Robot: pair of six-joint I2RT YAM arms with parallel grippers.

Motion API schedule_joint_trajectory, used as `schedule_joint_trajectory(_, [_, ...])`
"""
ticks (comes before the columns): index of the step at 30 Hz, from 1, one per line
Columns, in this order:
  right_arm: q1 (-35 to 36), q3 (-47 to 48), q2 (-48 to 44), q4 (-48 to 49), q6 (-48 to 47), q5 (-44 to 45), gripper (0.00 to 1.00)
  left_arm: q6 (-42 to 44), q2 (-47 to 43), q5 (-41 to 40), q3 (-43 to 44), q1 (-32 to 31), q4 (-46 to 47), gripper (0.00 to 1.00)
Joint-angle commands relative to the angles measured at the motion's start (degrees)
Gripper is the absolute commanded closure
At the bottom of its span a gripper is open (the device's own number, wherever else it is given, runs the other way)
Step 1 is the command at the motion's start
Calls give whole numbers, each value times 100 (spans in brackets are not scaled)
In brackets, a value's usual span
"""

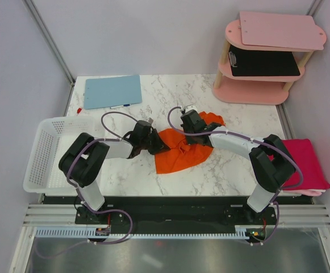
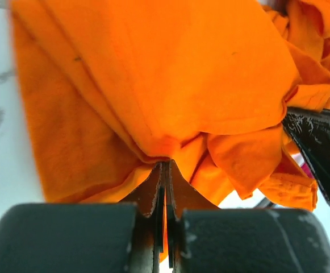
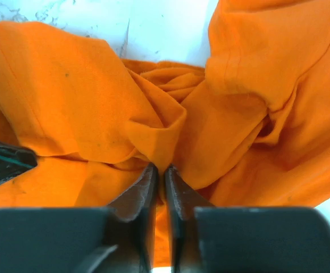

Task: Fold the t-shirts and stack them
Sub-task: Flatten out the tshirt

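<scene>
The bright orange t-shirt [image 1: 179, 152] lies bunched in the middle of the marble table. My left gripper [image 1: 157, 142] is shut on a fold at its left edge; in the left wrist view the cloth [image 2: 170, 85] is pinched between the closed jaws [image 2: 166, 166]. My right gripper [image 1: 194, 132] is shut on a fold near its middle; in the right wrist view the cloth [image 3: 96, 102] bunches into the closed jaws [image 3: 161, 169]. The magenta-pink t-shirt [image 1: 306, 162] lies folded at the table's right edge.
A white mesh basket [image 1: 42, 151] sits at the left edge. A light-blue clipboard [image 1: 112, 91] lies at the back left. A pink tiered shelf [image 1: 261, 68] with a pale pink board [image 1: 279, 29] on top stands at the back right.
</scene>
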Motion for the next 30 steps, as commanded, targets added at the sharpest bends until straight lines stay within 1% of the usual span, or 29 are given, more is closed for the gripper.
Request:
schedule_joint_trajectory(1, [-18, -137, -219, 40, -97, -114, 69, 433, -597, -613, 219, 15, -563, 98])
schedule_joint_trajectory(2, [-9, -181, -281, 49, -124, -175, 51, 477, -685, -666, 237, 33, -643, 98])
schedule_joint_trajectory(4, [-35, -260, -334, 101, -124, -263, 38, 591, -861, -824, 290, 59, -836, 98])
schedule_joint_trajectory(5, [-27, -295, -395, 119, -115, -298, 28, 627, -879, -842, 333, 85, -871, 98])
schedule_joint_trajectory(6, [-35, -321, -413, 180, -107, -351, 26, 662, -897, -869, 351, 103, -915, 98])
schedule_joint_trajectory(7, [-44, -365, -431, 207, -80, -369, 23, 671, -888, -860, 369, 120, -951, 98])
schedule_joint_trajectory(9, [-97, -392, -474, 260, -36, -482, 21, 688, -871, -842, 386, 156, -960, 98])
schedule_joint_trajectory(15, [-167, -567, -501, 514, 78, -711, 23, 732, -1020, -921, 360, 314, -1047, 98])
schedule_joint_trajectory(18, [-167, -638, -562, 699, 148, -843, 26, 794, -1108, -974, 378, 472, -1170, 98])
schedule_joint_trajectory(20, [-176, -699, -589, 865, 192, -957, 31, 829, -1126, -939, 386, 612, -1206, 98])
schedule_joint_trajectory(21, [-167, -734, -606, 919, 210, -984, 39, 838, -1117, -930, 404, 665, -1215, 98])
schedule_joint_trajectory(22, [-167, -735, -589, 963, 219, -1002, 63, 855, -1108, -922, 430, 753, -1232, 98])
schedule_joint_trajectory(23, [-167, -726, -580, 972, 245, -984, 77, 890, -1099, -930, 448, 788, -1250, 98])
schedule_joint_trajectory(25, [-167, -682, -597, 946, 245, -1002, 98, 943, -1073, -922, 509, 893, -1329, 98])
schedule_joint_trajectory(26, [-167, -682, -624, 928, 236, -1019, 100, 987, -1064, -939, 527, 938, -1355, 98])
schedule_joint_trajectory(30, [-167, -682, -905, 735, 149, -870, 100, 1101, -994, -957, 632, 1183, -1505, 98])
